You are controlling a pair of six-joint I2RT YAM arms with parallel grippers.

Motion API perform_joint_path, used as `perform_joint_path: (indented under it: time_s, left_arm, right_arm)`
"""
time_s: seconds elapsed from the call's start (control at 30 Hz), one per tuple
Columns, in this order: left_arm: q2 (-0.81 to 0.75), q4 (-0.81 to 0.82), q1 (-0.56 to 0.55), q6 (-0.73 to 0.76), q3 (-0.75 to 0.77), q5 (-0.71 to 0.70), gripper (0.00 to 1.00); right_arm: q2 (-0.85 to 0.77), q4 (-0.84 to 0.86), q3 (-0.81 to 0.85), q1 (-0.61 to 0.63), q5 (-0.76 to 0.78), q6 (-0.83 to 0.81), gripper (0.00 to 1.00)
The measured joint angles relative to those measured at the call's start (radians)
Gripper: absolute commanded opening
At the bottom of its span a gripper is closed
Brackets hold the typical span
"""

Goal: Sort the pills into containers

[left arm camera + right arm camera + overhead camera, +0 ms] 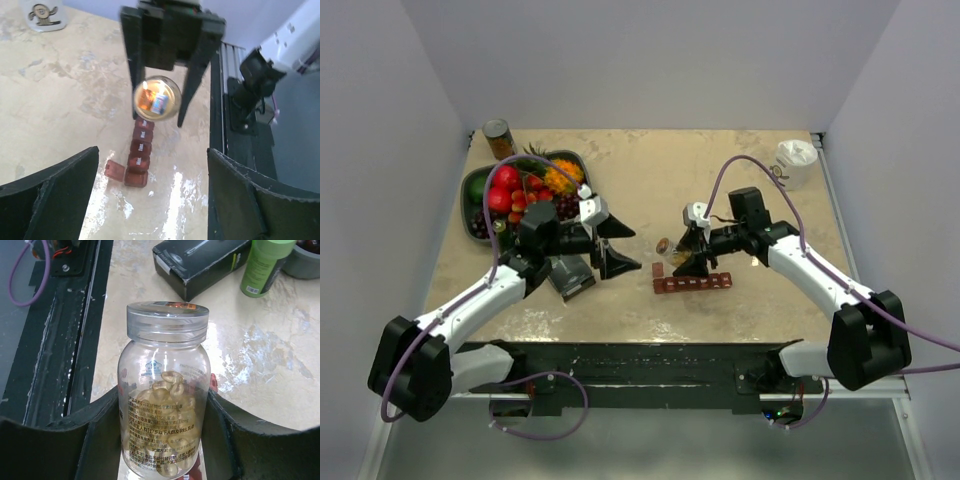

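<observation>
The dark red organizer strip (692, 283) lies flat near the table's front middle. In the left wrist view the strip (140, 150) has its nearest compartment open, with the lid (114, 171) flipped aside. My right gripper (682, 256) is shut on a clear pill bottle (667, 247) and holds it tipped over above the strip's left end. In the right wrist view the bottle (165, 400) sits between the fingers (225, 440), its clear cap (167, 321) on and golden pills (172, 385) inside. My left gripper (617, 246) is open and empty, left of the strip and facing the bottle (157, 97).
A grey fruit bowl (478, 188) and a can (498, 138) stand at the back left. A black box (572, 275) lies by the left arm. A green bottle (265, 265) stands beyond the box. A white cup (795, 163) stands at the back right.
</observation>
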Motion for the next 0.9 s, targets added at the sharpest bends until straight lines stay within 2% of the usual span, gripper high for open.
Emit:
perform_joint_path:
  time_s: [0.13,0.33,0.73,0.83,0.87,0.9]
  left_arm:
    - [-0.033,0.013,-0.052,0.198,-0.073,0.045,0.93]
    - [0.006,-0.051,-0.137,0.459,0.010,0.069,0.89]
    - [0.140,-0.178,-0.182,0.604,0.126,0.064,0.70]
    - [0.145,-0.195,-0.188,0.610,0.134,0.063,0.56]
    - [0.147,-0.196,-0.191,0.610,0.136,0.064,0.41]
    - [0.151,-0.197,-0.194,0.607,0.137,0.064,0.32]
  right_arm:
    - [0.002,-0.051,0.000,0.015,-0.018,-0.073,0.01]
    - [0.008,-0.113,0.000,0.046,-0.022,-0.161,0.01]
    - [0.008,-0.143,0.000,0.050,-0.022,-0.210,0.01]
    - [0.008,-0.143,0.000,0.050,-0.022,-0.211,0.01]
    - [0.008,-0.143,0.000,0.050,-0.022,-0.211,0.01]
    - [0.008,-0.143,0.000,0.050,-0.022,-0.211,0.00]
